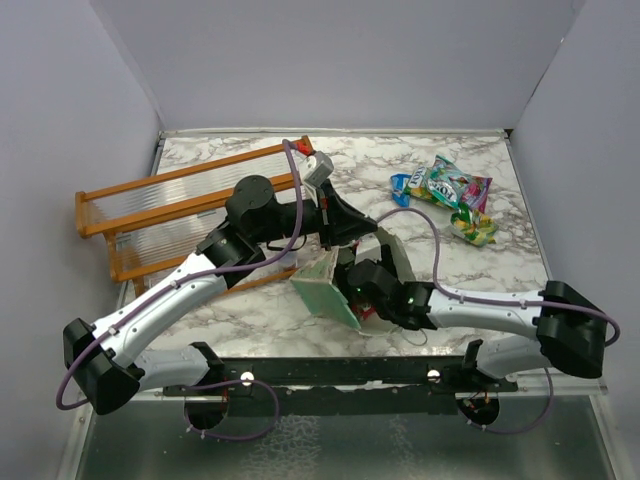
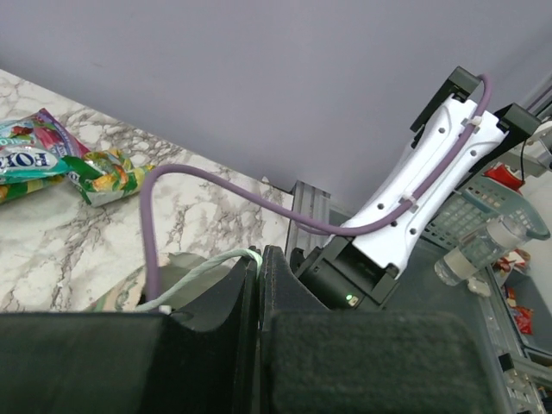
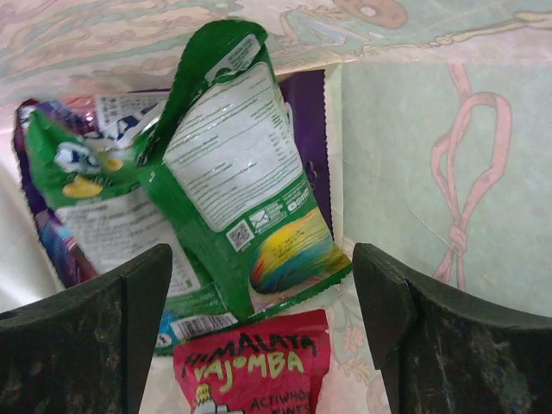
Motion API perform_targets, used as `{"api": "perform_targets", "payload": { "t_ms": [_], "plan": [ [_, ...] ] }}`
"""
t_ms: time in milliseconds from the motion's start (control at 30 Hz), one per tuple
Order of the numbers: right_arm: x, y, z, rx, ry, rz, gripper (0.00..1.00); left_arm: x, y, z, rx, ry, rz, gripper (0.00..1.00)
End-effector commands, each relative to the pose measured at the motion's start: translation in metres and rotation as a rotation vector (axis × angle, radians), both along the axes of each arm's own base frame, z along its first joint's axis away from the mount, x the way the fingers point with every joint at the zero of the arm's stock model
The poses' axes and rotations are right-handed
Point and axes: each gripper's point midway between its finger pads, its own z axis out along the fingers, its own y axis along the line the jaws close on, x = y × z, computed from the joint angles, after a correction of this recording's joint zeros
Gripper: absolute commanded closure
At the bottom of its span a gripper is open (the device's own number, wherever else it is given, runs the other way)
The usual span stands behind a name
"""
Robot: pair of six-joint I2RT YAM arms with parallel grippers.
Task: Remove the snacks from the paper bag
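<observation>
Mid-unload: left gripper (image 2: pixel 260 259) clamps string handle (image 2: pixel 207 265) of paper bag (image 1: pixel 325 286) at table centre, right gripper (image 3: pixel 259 263) inside, fingers apart around green packet (image 3: pixel 233 172); next squeeze, lift toward snacks (image 1: pixel 455 195) at 2 o'clock.

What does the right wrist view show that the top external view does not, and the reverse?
Only right wrist: a green packet, a red-pink packet and a purple packet lying inside. Only top external: the orange rack, the left arm, and loose packets on the marble table. Both: the mint-green paper bag and the right gripper, open, reaching into it.
</observation>
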Motion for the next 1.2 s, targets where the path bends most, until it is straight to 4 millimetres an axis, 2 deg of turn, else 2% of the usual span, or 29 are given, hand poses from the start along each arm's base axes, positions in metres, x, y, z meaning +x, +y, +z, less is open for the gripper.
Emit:
{"api": "perform_targets", "payload": {
  "t_ms": [0, 233, 400, 533, 667, 867, 1033, 1167],
  "plan": [
    [0.020, 0.026, 0.007, 0.051, -0.027, 0.016, 0.14, -0.014, 0.002, 0.025, -0.086, -0.053, -0.056, 1.00],
    [0.039, 0.036, -0.015, 0.053, -0.032, -0.011, 0.17, -0.018, 0.003, 0.021, -0.089, -0.041, -0.065, 1.00],
    [0.056, 0.047, -0.011, 0.094, -0.079, 0.029, 0.25, -0.020, 0.004, 0.021, -0.090, -0.028, -0.069, 1.00],
    [0.061, 0.058, -0.006, 0.083, -0.116, 0.083, 0.41, -0.020, 0.007, 0.019, -0.086, -0.024, -0.053, 1.00],
    [0.063, 0.062, 0.000, 0.084, -0.131, 0.098, 0.70, -0.019, 0.008, 0.016, -0.082, -0.023, -0.039, 1.00],
    [0.053, 0.062, 0.028, 0.115, -0.125, 0.151, 0.88, -0.013, 0.007, 0.008, -0.056, -0.023, -0.017, 1.00],
    [0.028, 0.054, 0.056, 0.179, -0.111, 0.239, 0.95, -0.007, 0.007, 0.004, -0.041, -0.028, 0.015, 1.00],
    [0.008, 0.044, 0.066, 0.195, -0.096, 0.316, 0.99, 0.000, 0.008, 0.002, -0.038, -0.027, 0.054, 1.00]
  ]
}}
